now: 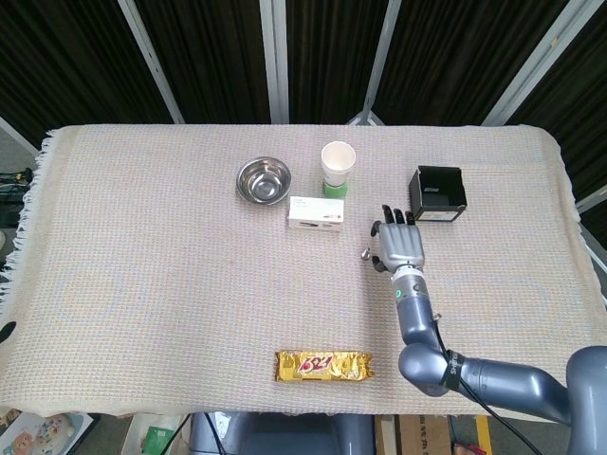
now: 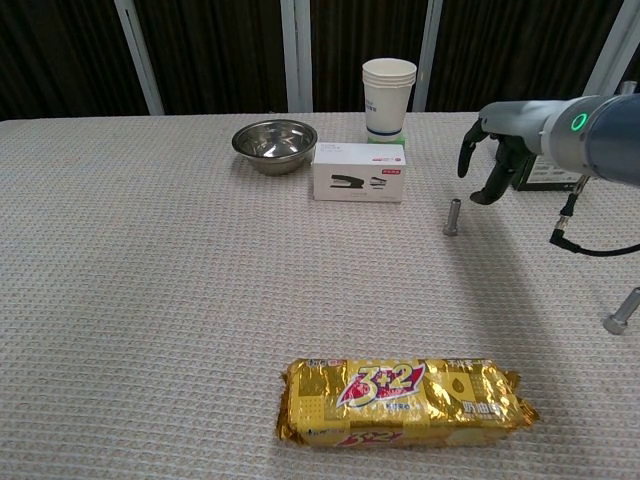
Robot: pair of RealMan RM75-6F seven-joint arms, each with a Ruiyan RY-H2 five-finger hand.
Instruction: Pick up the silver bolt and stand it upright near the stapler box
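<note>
The silver bolt (image 2: 452,217) stands upright on the cloth, a little right of the white stapler box (image 2: 359,171). From the head view the bolt (image 1: 365,253) is a small grey dot beside the box (image 1: 316,212). My right hand (image 2: 493,162) hovers just right of and above the bolt, fingers spread and curved, holding nothing. Seen from above, that hand (image 1: 399,245) is clear of the bolt. My left hand is out of sight but for a fingertip at the left edge of the head view.
A steel bowl (image 2: 274,144) and a stack of paper cups (image 2: 388,96) stand behind the box. A black open box (image 1: 436,193) sits at the right. A yellow snack pack (image 2: 403,400) lies near the front edge. A second bolt (image 2: 621,311) lies far right.
</note>
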